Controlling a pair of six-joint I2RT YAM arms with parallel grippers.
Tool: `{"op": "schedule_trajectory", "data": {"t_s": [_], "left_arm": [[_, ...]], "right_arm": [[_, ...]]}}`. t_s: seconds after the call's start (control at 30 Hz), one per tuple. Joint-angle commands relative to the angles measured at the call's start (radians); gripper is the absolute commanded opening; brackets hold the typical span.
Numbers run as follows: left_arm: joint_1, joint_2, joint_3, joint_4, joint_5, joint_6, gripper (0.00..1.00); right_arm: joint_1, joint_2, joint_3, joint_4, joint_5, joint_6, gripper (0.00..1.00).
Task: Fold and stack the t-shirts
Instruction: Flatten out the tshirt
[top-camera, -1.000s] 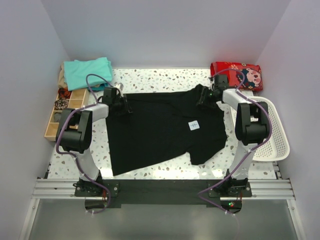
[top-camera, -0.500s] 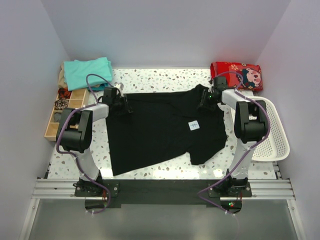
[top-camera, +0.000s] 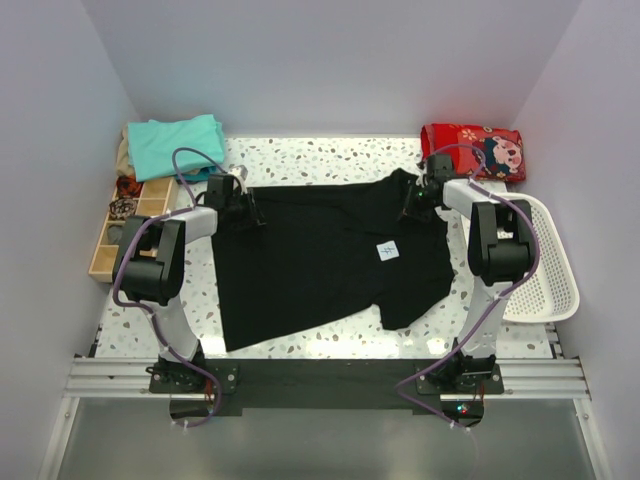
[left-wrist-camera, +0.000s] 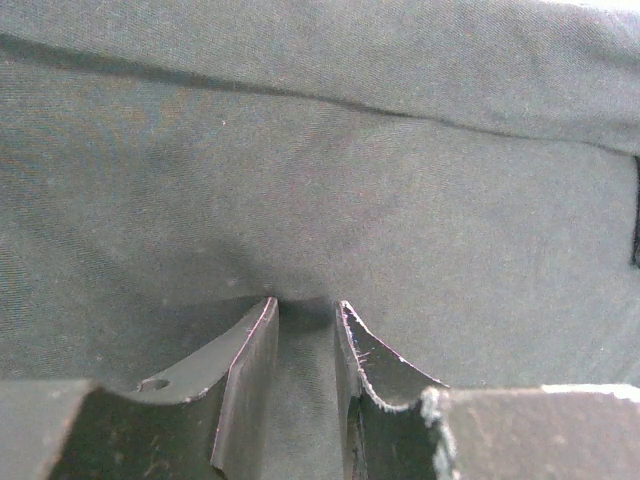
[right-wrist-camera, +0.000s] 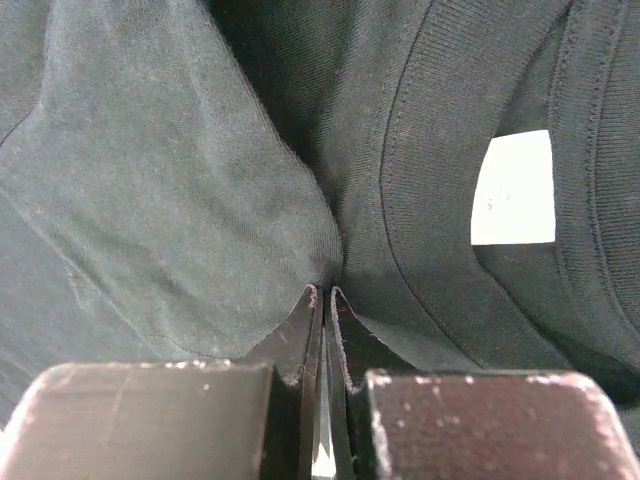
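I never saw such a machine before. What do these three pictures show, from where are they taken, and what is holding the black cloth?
Two robot arms are bolted at the near edge of a speckled table. The wide picture looks down from above; the two close pictures come from cameras on the wrists. A black t-shirt lies spread out. The left tool is part open over its cloth near the far left corner, holding nothing; the right tool is shut on cloth near the collar. A folded teal t-shirt lies at the far left, a white basket at the right.
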Motion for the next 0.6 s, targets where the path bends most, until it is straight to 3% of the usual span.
{"op": "schedule_trajectory", "data": {"t_s": [0.0, 0.03, 0.07, 0.4, 0.57], "left_arm": [[-0.002, 0.020, 0.019, 0.015, 0.010, -0.002, 0.34], [-0.003, 0.022, 0.019, 0.015, 0.011, -0.002, 0.34], [-0.002, 0.020, 0.019, 0.015, 0.010, -0.002, 0.34], [-0.002, 0.023, 0.017, 0.017, 0.019, 0.000, 0.34], [-0.002, 0.025, 0.016, 0.020, 0.022, -0.002, 0.34]], "right_arm": [[-0.001, -0.063, 0.000, -0.027, 0.057, -0.030, 0.07], [0.001, -0.068, 0.000, -0.041, 0.063, -0.035, 0.34], [-0.001, -0.071, -0.002, -0.044, 0.086, -0.035, 0.38], [0.001, -0.109, -0.121, 0.000, 0.086, -0.007, 0.40], [0.001, -0.105, -0.149, 0.043, 0.020, 0.002, 0.34]]}}
